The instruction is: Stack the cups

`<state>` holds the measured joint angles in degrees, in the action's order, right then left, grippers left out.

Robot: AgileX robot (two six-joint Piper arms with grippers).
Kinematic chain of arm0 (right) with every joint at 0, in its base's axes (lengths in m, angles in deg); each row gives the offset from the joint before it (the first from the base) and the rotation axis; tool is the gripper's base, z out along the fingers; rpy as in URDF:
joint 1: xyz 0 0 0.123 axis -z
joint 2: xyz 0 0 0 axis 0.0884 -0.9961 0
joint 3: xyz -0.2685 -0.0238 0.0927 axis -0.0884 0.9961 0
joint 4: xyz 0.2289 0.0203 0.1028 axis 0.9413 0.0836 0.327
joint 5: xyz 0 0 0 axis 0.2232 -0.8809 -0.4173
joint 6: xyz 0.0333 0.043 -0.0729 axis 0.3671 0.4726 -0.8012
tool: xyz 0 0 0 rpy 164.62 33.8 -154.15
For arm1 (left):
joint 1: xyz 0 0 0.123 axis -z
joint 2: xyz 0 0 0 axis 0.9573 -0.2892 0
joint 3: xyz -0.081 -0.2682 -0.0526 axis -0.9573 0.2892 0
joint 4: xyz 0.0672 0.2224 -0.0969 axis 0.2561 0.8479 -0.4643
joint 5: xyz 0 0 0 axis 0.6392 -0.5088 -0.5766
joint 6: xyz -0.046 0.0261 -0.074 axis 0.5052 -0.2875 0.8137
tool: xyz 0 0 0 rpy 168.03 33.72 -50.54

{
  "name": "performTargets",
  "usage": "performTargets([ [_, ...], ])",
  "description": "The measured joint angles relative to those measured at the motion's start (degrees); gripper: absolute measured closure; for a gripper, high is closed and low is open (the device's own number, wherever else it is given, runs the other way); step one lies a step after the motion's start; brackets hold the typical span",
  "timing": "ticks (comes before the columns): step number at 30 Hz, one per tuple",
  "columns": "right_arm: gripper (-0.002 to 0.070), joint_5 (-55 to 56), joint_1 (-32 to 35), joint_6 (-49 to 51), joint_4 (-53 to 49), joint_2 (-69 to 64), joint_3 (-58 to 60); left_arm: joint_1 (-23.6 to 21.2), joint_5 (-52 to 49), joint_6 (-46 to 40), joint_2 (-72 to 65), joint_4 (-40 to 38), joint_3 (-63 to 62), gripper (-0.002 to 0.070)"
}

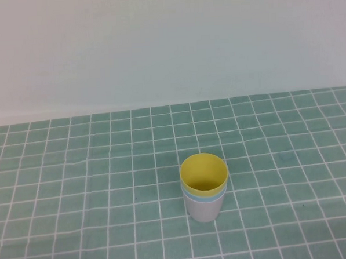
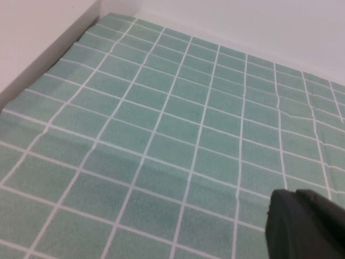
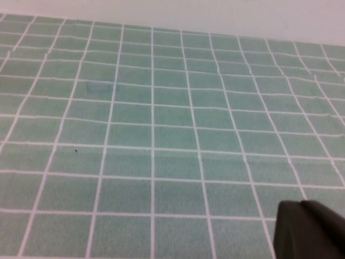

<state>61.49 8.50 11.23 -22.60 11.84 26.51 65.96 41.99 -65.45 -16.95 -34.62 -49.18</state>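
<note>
The cups stand nested in one upright stack near the middle of the table in the high view. The yellow cup (image 1: pixel 204 173) is innermost, with its rim on top. Below it shows the rim of the light blue cup (image 1: pixel 202 198), and the pale outer cup (image 1: pixel 201 211) is at the base. Neither arm appears in the high view. My left gripper (image 2: pixel 294 193) is shut with nothing in it, over bare tiled cloth. My right gripper (image 3: pixel 300 204) is also shut and empty above the cloth. No cup shows in either wrist view.
A green tiled cloth (image 1: pixel 106 185) covers the table. A white wall (image 1: pixel 168 42) rises behind it. In the left wrist view a white wall (image 2: pixel 32 43) borders the cloth's edge.
</note>
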Motion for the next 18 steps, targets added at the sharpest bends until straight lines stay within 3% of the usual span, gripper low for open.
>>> performTargets([
  [15, 0.0678, -0.2, 0.0, 0.0, 0.0, 0.0, 0.0, 0.0, 0.0, 0.0, 0.1, 0.0, 0.0, 0.0676],
  [18, 0.0678, -0.2, 0.0, 0.0, 0.0, 0.0, 0.0, 1.8, 0.0, 0.0, 0.1, 0.0, 0.0, 0.0676],
])
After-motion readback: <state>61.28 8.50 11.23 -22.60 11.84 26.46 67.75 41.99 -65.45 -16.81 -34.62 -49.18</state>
